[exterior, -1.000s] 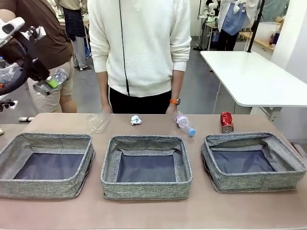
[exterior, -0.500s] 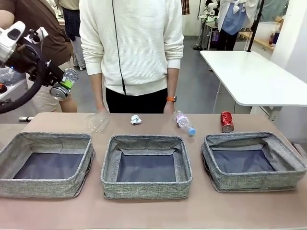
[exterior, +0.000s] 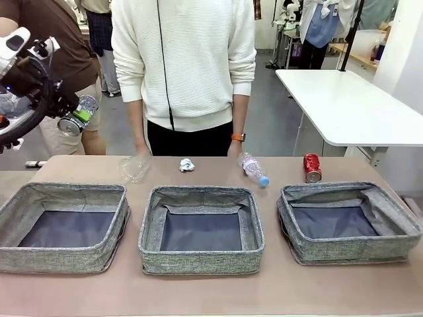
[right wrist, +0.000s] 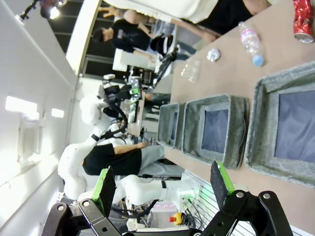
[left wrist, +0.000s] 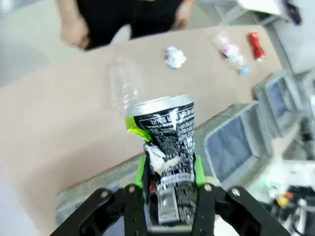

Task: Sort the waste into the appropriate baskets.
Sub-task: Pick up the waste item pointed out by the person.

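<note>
Litter lay in a row along the tabletop's [exterior: 211,290] far edge in the front view: a crushed bottle [exterior: 134,168], a paper ball [exterior: 188,165], a pink-labelled bottle [exterior: 253,169] with a blue cap, and a red can [exterior: 312,168] nearest the far right corner. Three grey baskets [exterior: 201,193] sat side by side along the near edge, their dark blue-grey linings showing. High in the air, off the far left corner, the left gripper [exterior: 74,113] pinched a dark can [exterior: 69,124]. A person [exterior: 185,66] in a white jumper stood at the far edge.

The left wrist view gave the dark can's detail: black with white print, a green patch, a silver top and a dented body. It was clamped between the green pads, with the tabletop and a basket's rim beneath.

In the right wrist view the right gripper [right wrist: 165,184] stood spread wide, holding nothing. The baskets and litter row ran sideways beyond it.
</note>
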You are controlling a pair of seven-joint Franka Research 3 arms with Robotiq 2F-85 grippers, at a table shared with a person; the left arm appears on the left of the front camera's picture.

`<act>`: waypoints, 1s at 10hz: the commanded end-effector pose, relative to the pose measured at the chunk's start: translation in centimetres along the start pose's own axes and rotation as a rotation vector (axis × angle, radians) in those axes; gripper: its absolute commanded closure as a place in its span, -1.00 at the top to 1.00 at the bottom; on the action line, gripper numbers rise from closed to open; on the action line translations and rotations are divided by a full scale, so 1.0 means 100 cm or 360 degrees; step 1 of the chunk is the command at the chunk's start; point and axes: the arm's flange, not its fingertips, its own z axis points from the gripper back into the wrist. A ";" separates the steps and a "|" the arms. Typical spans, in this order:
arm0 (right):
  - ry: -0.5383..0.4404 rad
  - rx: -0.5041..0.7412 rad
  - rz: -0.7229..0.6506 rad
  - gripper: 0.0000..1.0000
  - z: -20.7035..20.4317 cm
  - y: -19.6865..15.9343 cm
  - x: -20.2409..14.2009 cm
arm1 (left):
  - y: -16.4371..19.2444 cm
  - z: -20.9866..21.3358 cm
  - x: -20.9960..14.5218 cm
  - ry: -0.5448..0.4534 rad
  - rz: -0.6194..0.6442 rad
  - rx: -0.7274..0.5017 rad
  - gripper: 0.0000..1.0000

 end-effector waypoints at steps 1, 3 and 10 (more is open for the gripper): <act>-0.0016 0.0040 0.0041 1.00 0.000 0.002 0.003 | -0.060 0.018 0.005 0.0098 0.0229 0.0142 -0.20; -0.0016 0.0040 0.0041 1.00 0.000 0.002 0.003 | -0.140 0.026 0.013 0.0189 0.0420 0.0203 -0.20; -0.0016 0.0040 0.0041 1.00 0.000 0.002 0.003 | -0.379 0.011 0.038 0.0423 0.0233 0.0345 -0.20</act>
